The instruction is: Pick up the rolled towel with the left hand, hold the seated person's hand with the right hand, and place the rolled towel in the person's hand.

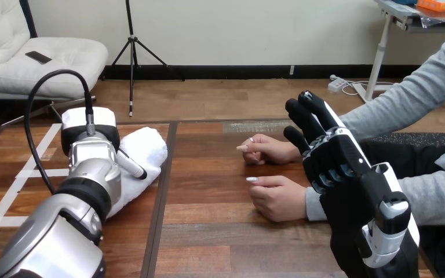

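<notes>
Left hand (90, 132) sits atop the white rolled cloth towel (149, 149), grip unclear; right hand (339, 159) stands raised, fingers (316, 111) straight, empty, beside the person's nearer hand (278, 198)

Left hand (90, 136) over rolled towel (149, 146)

A black tripod (132, 52) stands on the wooden floor (220, 98) before a pale wall (237, 29) with a black skirting board (237, 71). Left of the tripod sits a white cushioned chair (64, 61) with a dark flat object (37, 57) on it. Far to the tripod's right stand a white-legged desk (382, 52) and a power strip (337, 84). Nearer than the tripod lies the wooden table (220, 231).
</notes>
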`<state>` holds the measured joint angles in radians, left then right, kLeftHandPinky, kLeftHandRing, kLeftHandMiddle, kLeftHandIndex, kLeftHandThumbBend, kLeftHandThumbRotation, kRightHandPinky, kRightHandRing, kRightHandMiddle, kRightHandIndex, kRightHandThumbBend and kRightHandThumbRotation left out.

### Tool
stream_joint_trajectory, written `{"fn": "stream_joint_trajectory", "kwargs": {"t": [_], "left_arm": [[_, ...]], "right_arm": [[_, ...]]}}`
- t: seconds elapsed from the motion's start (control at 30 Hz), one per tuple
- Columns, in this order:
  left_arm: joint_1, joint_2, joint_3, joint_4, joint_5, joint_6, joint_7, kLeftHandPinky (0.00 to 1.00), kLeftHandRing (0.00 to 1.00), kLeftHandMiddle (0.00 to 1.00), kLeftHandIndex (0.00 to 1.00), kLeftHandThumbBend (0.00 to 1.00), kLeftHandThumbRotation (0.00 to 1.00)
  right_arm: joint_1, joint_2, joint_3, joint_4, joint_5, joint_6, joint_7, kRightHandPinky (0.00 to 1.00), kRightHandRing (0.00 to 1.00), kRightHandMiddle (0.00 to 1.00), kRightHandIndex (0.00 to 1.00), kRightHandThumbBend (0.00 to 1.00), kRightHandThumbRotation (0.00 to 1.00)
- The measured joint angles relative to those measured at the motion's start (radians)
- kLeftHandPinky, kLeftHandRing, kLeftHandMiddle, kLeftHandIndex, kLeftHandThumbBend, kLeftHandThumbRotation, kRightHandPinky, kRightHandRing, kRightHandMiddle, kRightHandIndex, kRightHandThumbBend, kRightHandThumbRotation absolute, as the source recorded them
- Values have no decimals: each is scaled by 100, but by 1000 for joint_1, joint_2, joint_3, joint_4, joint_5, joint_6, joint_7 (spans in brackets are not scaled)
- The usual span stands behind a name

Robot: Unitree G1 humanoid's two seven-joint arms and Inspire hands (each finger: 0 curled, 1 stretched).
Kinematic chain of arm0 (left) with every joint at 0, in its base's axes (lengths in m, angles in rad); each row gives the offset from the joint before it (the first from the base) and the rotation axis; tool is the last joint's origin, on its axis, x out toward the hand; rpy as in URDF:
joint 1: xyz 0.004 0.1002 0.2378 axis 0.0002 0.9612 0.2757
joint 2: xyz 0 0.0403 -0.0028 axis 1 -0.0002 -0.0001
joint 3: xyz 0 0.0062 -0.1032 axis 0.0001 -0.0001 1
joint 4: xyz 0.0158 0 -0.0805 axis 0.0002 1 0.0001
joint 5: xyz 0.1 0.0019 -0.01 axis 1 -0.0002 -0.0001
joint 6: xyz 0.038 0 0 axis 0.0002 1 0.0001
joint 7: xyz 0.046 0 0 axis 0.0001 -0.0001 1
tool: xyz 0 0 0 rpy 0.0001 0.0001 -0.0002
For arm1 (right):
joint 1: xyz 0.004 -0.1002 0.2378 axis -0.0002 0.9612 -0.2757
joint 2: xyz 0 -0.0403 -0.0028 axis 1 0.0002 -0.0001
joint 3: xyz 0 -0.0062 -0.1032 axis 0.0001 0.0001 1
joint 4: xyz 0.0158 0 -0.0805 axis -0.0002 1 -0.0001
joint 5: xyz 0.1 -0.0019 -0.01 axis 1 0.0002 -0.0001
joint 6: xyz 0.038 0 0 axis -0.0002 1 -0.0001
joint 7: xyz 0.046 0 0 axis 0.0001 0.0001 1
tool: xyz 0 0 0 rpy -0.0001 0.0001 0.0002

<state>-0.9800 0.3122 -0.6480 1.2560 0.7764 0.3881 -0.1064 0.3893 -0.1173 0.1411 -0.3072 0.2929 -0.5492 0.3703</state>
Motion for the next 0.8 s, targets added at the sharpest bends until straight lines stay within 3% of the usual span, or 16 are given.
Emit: {"fn": "stream_joint_trajectory", "kwargs": {"t": [0.2,0.4,0.5,0.57,0.6,0.8], "left_arm": [[0,-12,4,0,-20,13,-1,48,65,75,78,97,40],[0,-18,-9,0,-14,15,-28,50,66,76,81,96,47],[0,-18,-24,1,2,13,-63,49,65,74,78,95,52],[0,-18,-39,2,16,9,-90,49,66,72,70,94,57],[-1,-14,-71,5,43,-7,-145,50,67,69,62,93,62],[-7,-14,-88,5,61,2,-196,61,78,82,78,99,76]], "right_arm": [[0,0,0,0,0,0,0,100,100,94,94,93,100],[0,0,0,0,1,0,0,100,100,94,94,93,100],[0,0,0,0,1,0,0,100,100,94,94,93,100],[0,0,0,0,2,0,0,100,100,94,94,93,100],[0,0,0,0,2,0,1,100,100,95,94,93,100],[0,-1,0,0,2,0,1,100,100,95,94,93,100]]}}
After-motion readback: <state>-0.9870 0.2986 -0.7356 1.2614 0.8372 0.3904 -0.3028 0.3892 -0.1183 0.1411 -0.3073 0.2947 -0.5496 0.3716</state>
